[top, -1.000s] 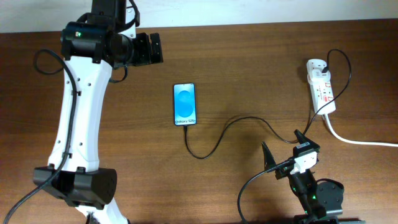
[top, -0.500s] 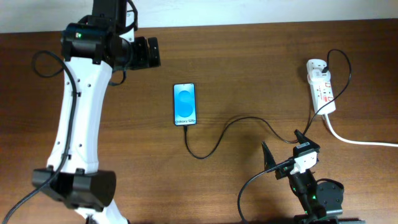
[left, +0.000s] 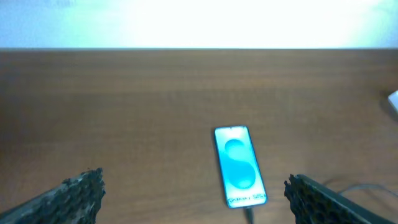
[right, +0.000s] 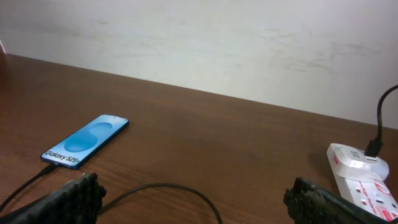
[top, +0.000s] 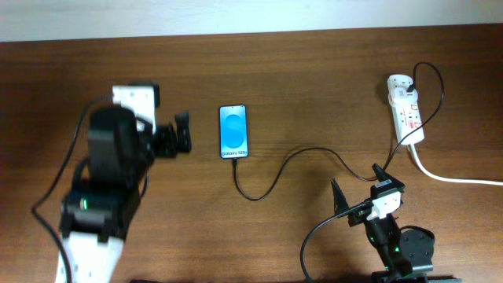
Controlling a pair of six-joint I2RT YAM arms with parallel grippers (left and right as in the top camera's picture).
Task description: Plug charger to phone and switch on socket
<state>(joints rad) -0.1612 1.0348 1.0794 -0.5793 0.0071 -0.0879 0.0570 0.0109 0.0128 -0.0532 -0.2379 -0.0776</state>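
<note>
The phone (top: 234, 131) lies flat mid-table, blue screen lit; it also shows in the left wrist view (left: 240, 165) and the right wrist view (right: 86, 141). The charger cable (top: 283, 167) runs from the phone's near end in a loop to the socket (top: 406, 108), a white power strip at the far right, also in the right wrist view (right: 364, 174). The cable tip sits at the phone's port (left: 249, 214). My left gripper (top: 180, 134) is open and empty, just left of the phone. My right gripper (top: 357, 186) is open and empty near the front edge, over the cable (right: 168, 188).
The thick white cord (top: 456, 178) runs from the socket off the right edge. A pale wall (right: 249, 43) stands behind the table's far edge.
My left arm has moved back from the far side of the table to beside the phone. The right arm, phone, cable and socket have not moved.
</note>
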